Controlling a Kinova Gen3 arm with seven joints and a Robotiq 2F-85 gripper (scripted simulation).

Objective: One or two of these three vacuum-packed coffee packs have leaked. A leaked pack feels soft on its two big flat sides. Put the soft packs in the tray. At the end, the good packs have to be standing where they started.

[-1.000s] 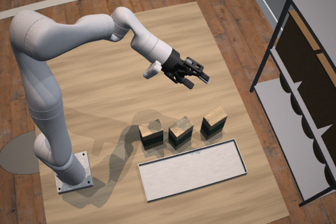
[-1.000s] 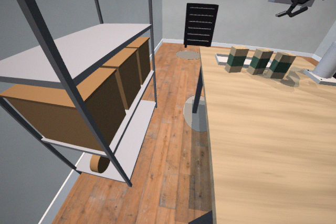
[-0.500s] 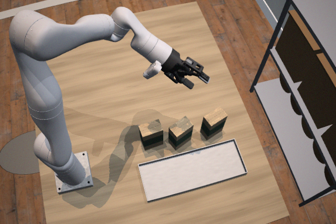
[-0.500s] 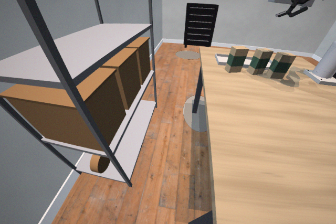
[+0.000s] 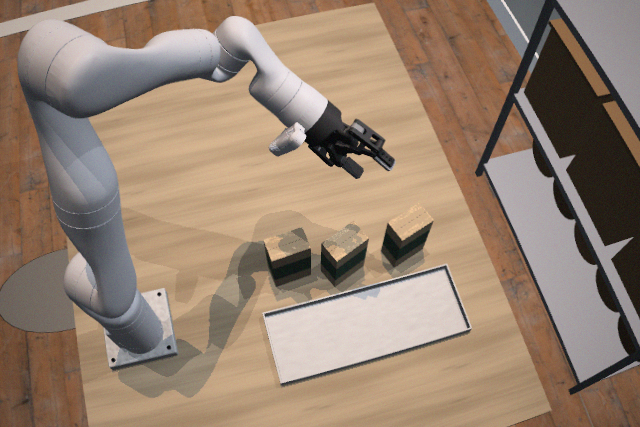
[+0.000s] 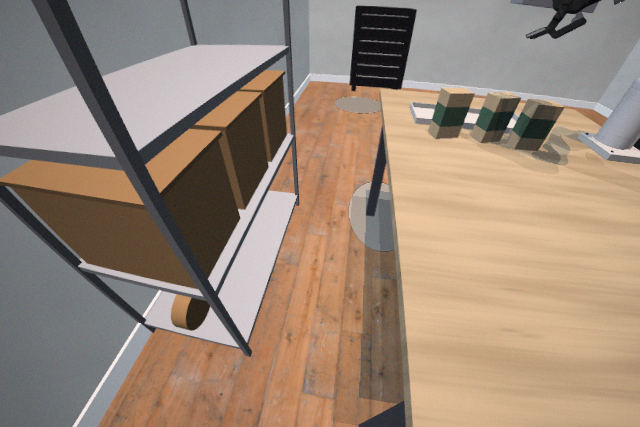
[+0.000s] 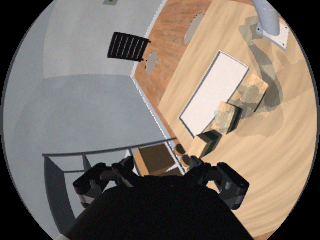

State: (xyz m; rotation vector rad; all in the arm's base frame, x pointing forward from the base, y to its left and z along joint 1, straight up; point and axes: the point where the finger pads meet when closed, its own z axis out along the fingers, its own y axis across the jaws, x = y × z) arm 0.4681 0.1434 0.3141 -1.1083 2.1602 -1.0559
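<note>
The tabletop [image 5: 217, 164] carries everything. The arm [image 5: 82, 164] rises from its base plate [image 5: 164, 298] near one long edge and reaches out over the middle. The tray [image 5: 454, 293] lies flat near the adjoining short edge, with nothing in it. Just inboard of the tray, three coffee packs stand upright in a row parallel to it, apart from one another: the pack nearest the base [image 5: 287, 252], the middle pack [image 5: 344, 249], and the far pack [image 5: 407, 231] toward the opposite long edge. The gripper [image 5: 371, 162] hangs high above the table, well apart from the packs, jaws spread wide and holding nothing. Judging by this, no pack has been squeezed or moved; testing and sorting all remain.
</note>
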